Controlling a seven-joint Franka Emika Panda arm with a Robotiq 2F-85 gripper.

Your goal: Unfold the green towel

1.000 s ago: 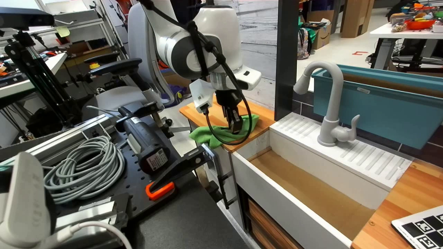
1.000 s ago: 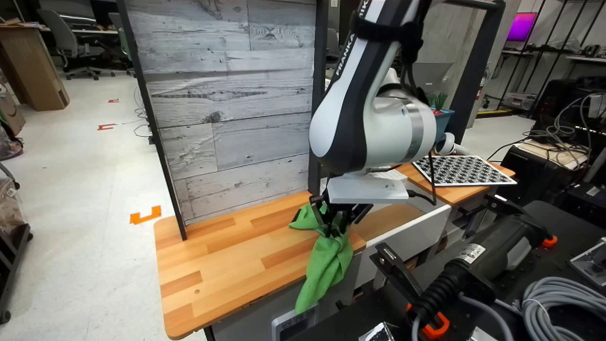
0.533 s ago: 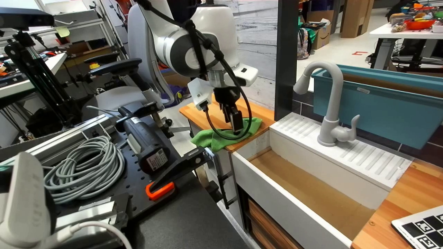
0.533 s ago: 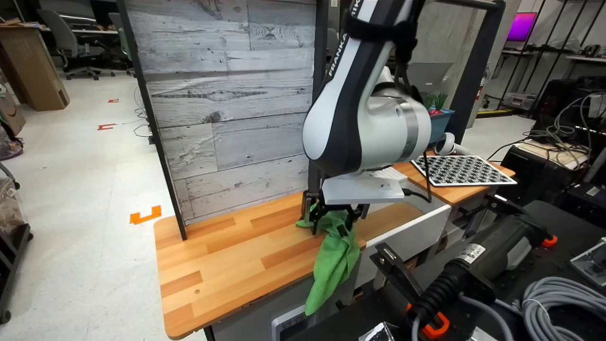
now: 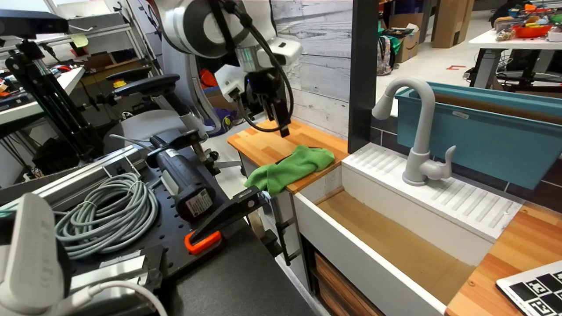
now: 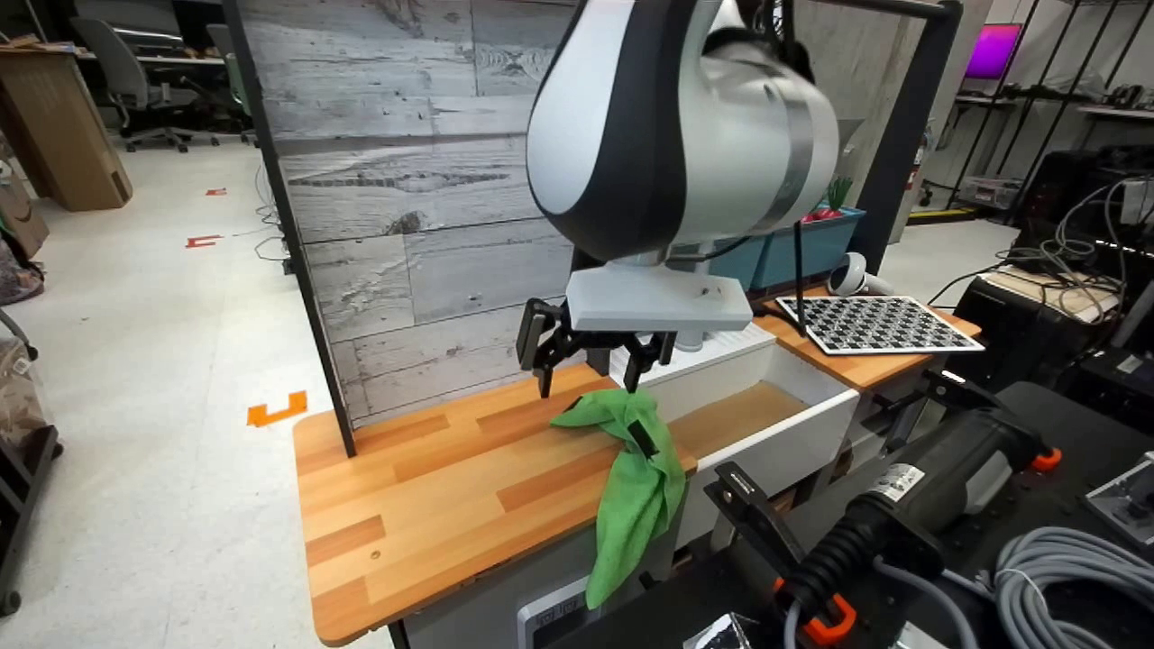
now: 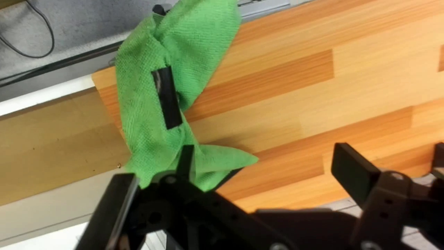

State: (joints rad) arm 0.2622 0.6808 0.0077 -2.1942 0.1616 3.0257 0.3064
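Note:
The green towel lies rumpled and twisted over the corner of the wooden counter beside the sink, one end hanging down past the front edge. Dark strips show on it; in the wrist view the towel bears one across its middle, and a narrow flap points sideways over the wood. My gripper hovers above the counter, jaws spread wide and nothing between them. In the wrist view the gripper has its left finger overlapping the towel's near end in the picture. An exterior view shows a gap between the towel and the fingers above.
The white-walled sink with its grey faucet adjoins the counter. A grey wood-look panel rises behind. Below the towel's hanging end, a black clamp and a dark bench stand close by.
My gripper has let go of the towel, its jaws spreading, and has risen clear of it. The towel stays draped over the counter edge, its shape only slightly shifted.

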